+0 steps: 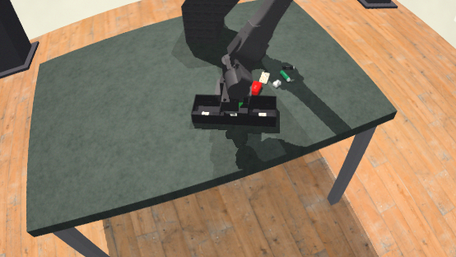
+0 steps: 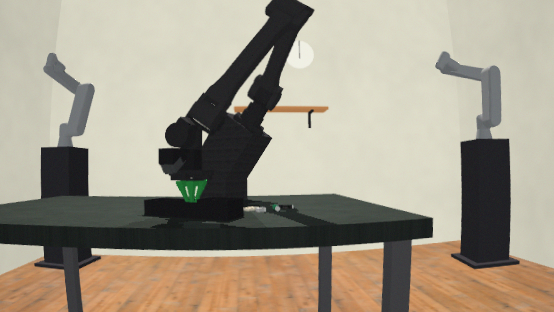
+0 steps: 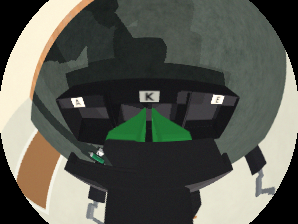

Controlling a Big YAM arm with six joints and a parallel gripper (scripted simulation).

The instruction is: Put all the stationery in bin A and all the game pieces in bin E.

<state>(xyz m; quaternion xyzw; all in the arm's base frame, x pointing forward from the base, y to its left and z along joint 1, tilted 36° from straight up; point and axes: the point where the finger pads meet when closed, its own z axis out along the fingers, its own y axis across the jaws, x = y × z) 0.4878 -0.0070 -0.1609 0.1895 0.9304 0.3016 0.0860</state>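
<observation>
bins stand in a joined black row on the dark green table [image 1: 103,123] [image 2: 325,215] [image 3: 240,50], their labels facing up. gripper [image 1: 240,105] [image 2: 191,201] [image 3: 148,112] points down over the middle bin [image 1: 243,121] [image 2: 194,210] [image 3: 170,89], marked k, with its green fingers nearly pressed together, a narrow gap between them and nothing visible in it. bin a [image 1: 267,121] [image 3: 64,102] is on the side nearer the loose things; bin e [image 1: 199,120] [image 3: 232,103] is at the other end. the task's things cannot all be told by kind: beside the row lie a red block [image 1: 256,87], a cream tile [image 1: 264,77], a small white piece [image 1: 276,83] [image 3: 100,151], a green cylinder [image 1: 285,76] [image 2: 276,207] [image 3: 97,158] and a thin black thing [image 1: 288,67]. the tile, if a domino, would belong in e; whether the others are stationery is unclear. since k is no goal here, the low closed fingers suggest either a release or retrieval there, or a passing pose; raising them before any sideways move would spare the dividers and keep the row standing.
</observation>
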